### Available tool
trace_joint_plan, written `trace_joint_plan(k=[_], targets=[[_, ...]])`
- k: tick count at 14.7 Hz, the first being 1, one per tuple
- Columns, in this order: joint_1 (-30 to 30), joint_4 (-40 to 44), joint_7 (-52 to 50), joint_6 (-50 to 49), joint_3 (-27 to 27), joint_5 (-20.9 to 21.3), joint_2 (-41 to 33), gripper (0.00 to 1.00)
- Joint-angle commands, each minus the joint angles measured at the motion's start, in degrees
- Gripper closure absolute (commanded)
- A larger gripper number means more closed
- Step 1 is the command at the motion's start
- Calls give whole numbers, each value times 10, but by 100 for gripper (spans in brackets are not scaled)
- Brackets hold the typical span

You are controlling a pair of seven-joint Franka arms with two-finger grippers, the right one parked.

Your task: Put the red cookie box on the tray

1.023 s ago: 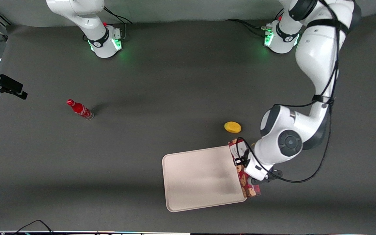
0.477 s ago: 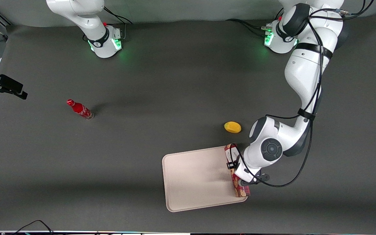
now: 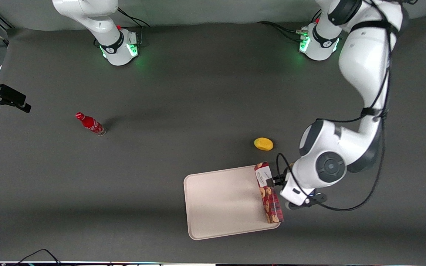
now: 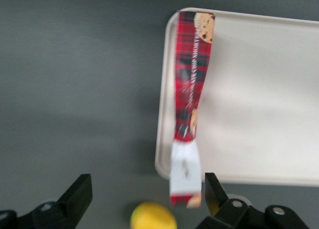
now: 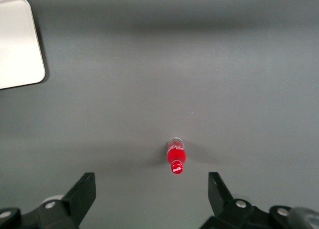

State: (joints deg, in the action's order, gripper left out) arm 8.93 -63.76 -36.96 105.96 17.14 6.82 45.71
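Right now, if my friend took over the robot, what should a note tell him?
Pincer: open, holding nothing, up above the table beside the tray's edge.
Box: lying along the edge of the tray at the working arm's end, its white-label end sticking out past the rim toward the yellow fruit.
Done: box let go on the tray.
Left: check it sits fully on, maybe nudge it inward, then pull the arm away.

The red cookie box lies along the tray edge at the working arm's end, the gripper just beside it with fingers apart, above the bench.
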Motion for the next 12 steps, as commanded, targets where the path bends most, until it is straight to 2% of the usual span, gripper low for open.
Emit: trace_joint_plan(k=[1,4,6,9,12], targets=[[-18,-29,27,-129,-5,-24,-118,0],[-29,-43,127,-281,-63,-59,-219,0],[-29,-92,192,-320,-106,-79,-292,0],[-29,-250,275,-303,-159,-94,-431,0],[-29,-389,301,-250,-192,-100,-560,0]])
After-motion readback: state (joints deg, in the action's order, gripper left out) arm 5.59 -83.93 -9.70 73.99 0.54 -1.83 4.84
